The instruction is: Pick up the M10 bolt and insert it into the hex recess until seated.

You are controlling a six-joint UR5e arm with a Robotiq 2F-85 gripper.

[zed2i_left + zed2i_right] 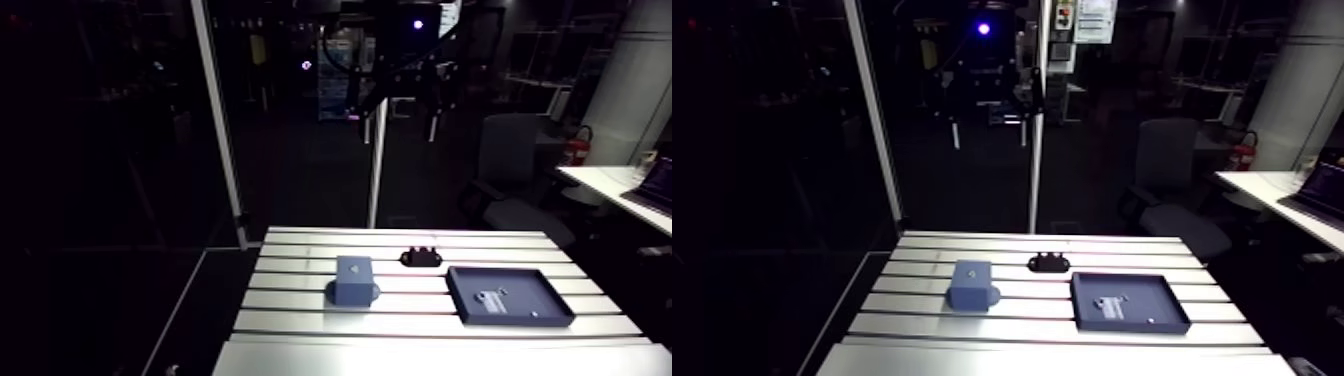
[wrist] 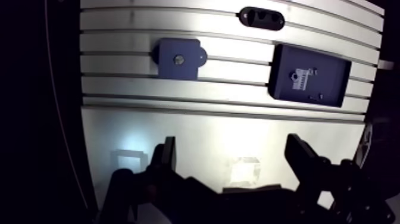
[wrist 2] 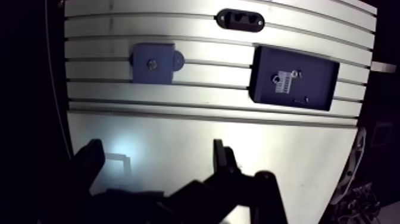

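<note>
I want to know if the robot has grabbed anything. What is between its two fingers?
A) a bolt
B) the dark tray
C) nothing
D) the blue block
C: in the wrist view the gripper has its fingers wide apart with only bare table showing between them. The blue block and the dark tray lie well ahead of it.

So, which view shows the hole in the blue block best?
The wrist view: it looks down on the blue block, so the hole shows clearly. The arm view sees it obliquely, the hole a faint dot.
</note>
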